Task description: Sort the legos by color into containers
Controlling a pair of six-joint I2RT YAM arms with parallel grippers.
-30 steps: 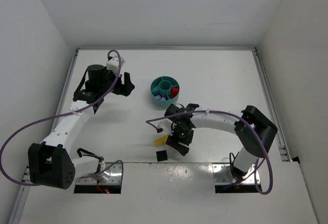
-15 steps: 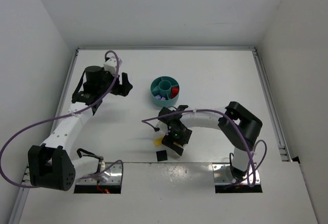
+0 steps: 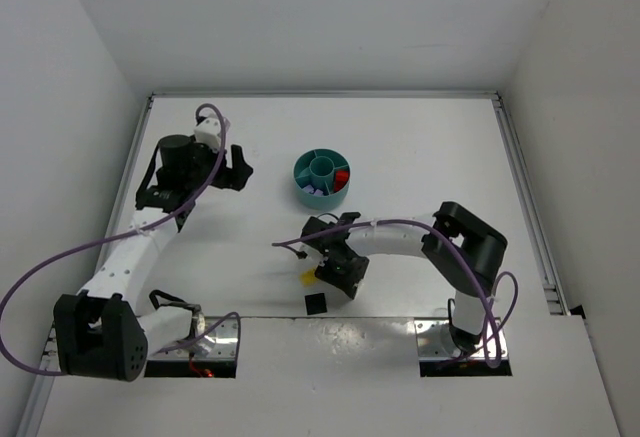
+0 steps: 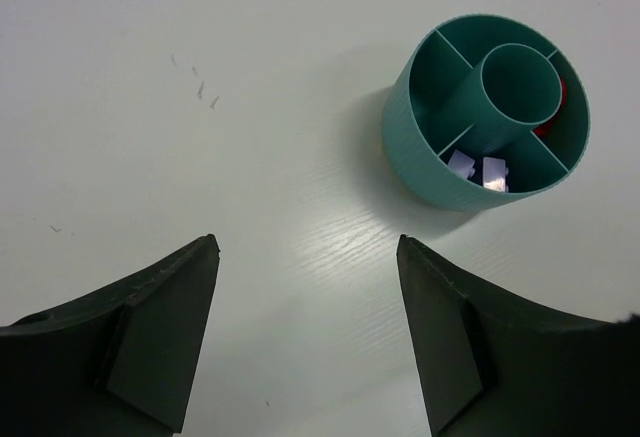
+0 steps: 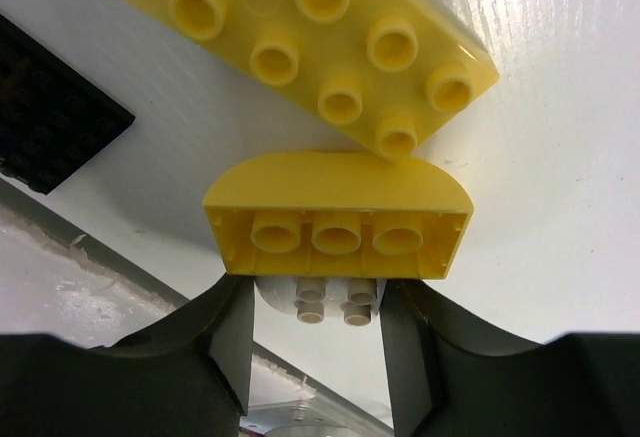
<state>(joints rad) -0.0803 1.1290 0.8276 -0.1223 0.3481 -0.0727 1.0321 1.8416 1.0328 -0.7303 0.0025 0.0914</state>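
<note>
Right wrist view showed the right gripper [image 5: 315,293] closed on a small white brick [image 5: 326,302]. Both dark fingers [image 5: 222,342] touched its sides, and its studs faced the camera. A round yellow brick [image 5: 338,219], flat on one edge and curved on the other, sat directly against the white brick, with its underside to the camera. I could not tell if the two were pressed together or only touching. Beyond them a long yellow brick [image 5: 300,27] lay on the table [image 5: 520,177] with the studs up, and one corner of it was very near the round brick. A black plate [image 5: 50,107] with fine studs lay at the left of this view, apart from the yellow bricks.

From the top camera the right gripper [image 3: 337,269] was low over the table [image 3: 420,147], near the front edge. A little yellow [image 3: 307,278] showed beside it, and the black plate [image 3: 317,303] lay just in front. The dish [image 3: 300,172] stood well apart from it, further back on the table. Something red [image 3: 342,177] lay in the right section of the dish, and pale pieces [image 3: 318,190] lay in the near one.

The left gripper [image 3: 235,167] was to the left of the dish and did not touch it. In its wrist view the left gripper [image 4: 306,247] was wide open, with only bare table [image 4: 200,107] between the fingers [image 4: 150,337]. The dish [image 4: 400,127] stood ahead and to the right. Two pale bricks [image 4: 478,168] lay in one curved section, and a bit of red [image 4: 548,127] showed in another, behind the centre cup [image 4: 515,82].
</note>
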